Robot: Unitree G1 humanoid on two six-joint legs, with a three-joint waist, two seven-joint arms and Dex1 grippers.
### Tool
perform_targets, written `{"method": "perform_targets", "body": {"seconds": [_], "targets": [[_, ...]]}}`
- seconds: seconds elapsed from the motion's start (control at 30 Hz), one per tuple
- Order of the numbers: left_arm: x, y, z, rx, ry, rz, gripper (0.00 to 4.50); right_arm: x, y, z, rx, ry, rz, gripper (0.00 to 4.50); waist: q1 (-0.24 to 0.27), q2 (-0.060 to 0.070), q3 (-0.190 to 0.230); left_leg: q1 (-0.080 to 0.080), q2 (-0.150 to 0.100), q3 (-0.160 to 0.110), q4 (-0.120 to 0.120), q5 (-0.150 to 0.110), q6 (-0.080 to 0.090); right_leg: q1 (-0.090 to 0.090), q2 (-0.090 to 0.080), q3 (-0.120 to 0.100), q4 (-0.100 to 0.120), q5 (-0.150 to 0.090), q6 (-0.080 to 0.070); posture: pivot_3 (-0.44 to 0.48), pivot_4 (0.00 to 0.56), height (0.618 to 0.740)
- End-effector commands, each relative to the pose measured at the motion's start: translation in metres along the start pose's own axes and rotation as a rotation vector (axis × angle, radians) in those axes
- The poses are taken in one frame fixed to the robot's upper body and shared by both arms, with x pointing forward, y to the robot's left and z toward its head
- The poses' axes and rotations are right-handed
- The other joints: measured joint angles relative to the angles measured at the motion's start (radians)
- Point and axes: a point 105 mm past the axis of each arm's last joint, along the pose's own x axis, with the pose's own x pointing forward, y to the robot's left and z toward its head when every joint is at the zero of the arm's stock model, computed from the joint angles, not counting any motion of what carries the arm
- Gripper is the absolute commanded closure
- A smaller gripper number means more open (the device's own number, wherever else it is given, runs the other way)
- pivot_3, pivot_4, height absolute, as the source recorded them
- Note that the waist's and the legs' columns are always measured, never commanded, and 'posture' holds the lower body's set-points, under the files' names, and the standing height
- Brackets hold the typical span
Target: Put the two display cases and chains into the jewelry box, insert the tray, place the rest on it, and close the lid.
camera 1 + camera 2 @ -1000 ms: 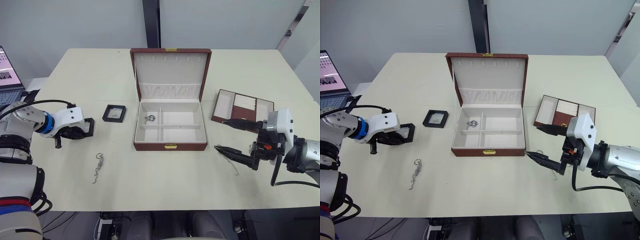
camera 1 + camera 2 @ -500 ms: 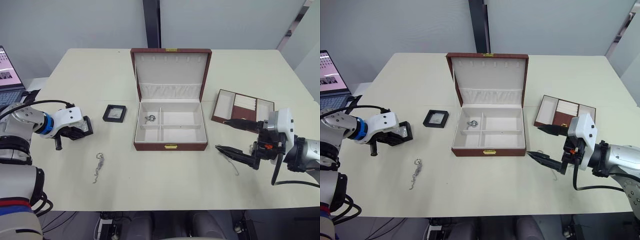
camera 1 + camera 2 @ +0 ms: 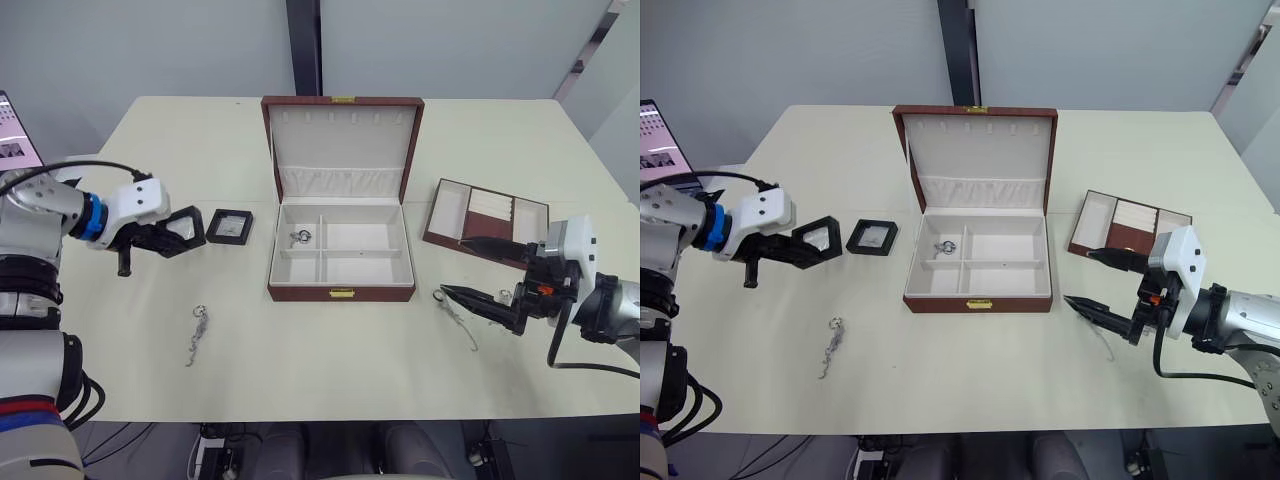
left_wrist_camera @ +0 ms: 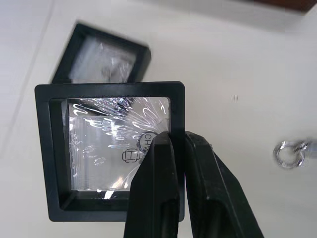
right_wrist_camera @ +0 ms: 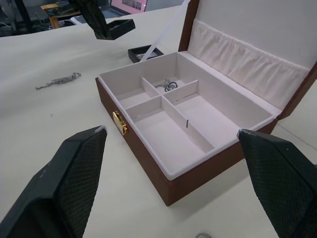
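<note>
Currently my left gripper (image 4: 171, 144) is pinched on one display case (image 3: 178, 229), lifted beside the other display case (image 3: 229, 226). My right gripper (image 3: 472, 268) is spread wide, holding nothing. Jewelry box (image 3: 340, 292) open, ring (image 3: 299, 236) in back-left compartment. Wrist view shows the film over the case.

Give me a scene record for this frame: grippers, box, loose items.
left gripper: shut on display case, lifted off the table
right gripper: open, right of the jewelry box
jewelry box: lid open, a ring-like piece in rear-left compartment
second display case: on table, left of box
chain: on table, front left
second chain: under right gripper
tray: on table, right of box
</note>
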Motion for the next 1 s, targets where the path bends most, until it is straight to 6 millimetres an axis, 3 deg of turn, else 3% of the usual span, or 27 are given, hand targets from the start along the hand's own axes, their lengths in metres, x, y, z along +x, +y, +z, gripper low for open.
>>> {"method": "perform_targets", "body": {"seconds": [0.03,0.23,0.37,0.63,0.83,1.0], "targets": [[-0.009,-0.001,0.059,0.085,-0.138,-0.024,4.48,-0.010,-0.008,0.007,-0.042,-0.020,-0.077,0.00,0.000,0.000,0.000,0.000,0.000,0.000,0.000,0.000,0.000,0.000,0.000,0.000,0.000,0.000,0.000,0.000,0.150,0.740],[0.005,-0.010,0.099,0.115,-0.180,-0.098,4.48,-0.017,-0.008,0.010,-0.054,-0.028,-0.133,0.00,0.001,0.000,0.000,0.000,0.000,0.000,0.000,0.000,0.000,0.001,0.000,0.001,0.000,0.000,0.000,0.000,0.150,0.740],[0.027,-0.015,0.130,0.155,-0.219,-0.148,4.48,-0.023,-0.008,0.011,-0.061,-0.029,-0.184,0.00,0.001,0.000,0.000,0.000,-0.001,0.000,0.001,0.000,0.000,0.001,0.000,0.001,0.000,0.000,0.000,0.000,0.150,0.740],[0.061,-0.021,0.173,0.203,-0.292,-0.214,4.48,-0.032,-0.003,0.005,-0.045,-0.019,-0.249,0.00,0.002,0.000,0.000,0.000,-0.001,0.001,0.001,0.000,0.000,0.001,0.002,0.002,0.000,0.000,0.000,0.000,0.150,0.740],[0.086,-0.026,0.190,0.222,-0.307,-0.227,4.48,-0.035,-0.001,0.001,-0.037,-0.011,-0.278,0.00,0.001,0.000,0.000,0.000,-0.001,0.001,0.001,0.000,0.000,0.001,0.002,0.003,0.000,0.000,0.000,0.000,0.150,0.740],[0.106,-0.025,0.193,0.217,-0.311,-0.220,4.48,-0.035,0.001,-0.001,-0.031,-0.007,-0.289,0.00,0.001,0.000,0.000,0.000,-0.001,0.002,0.001,0.000,0.000,0.001,0.002,0.003,0.000,0.000,0.000,0.000,0.150,0.740]]}}
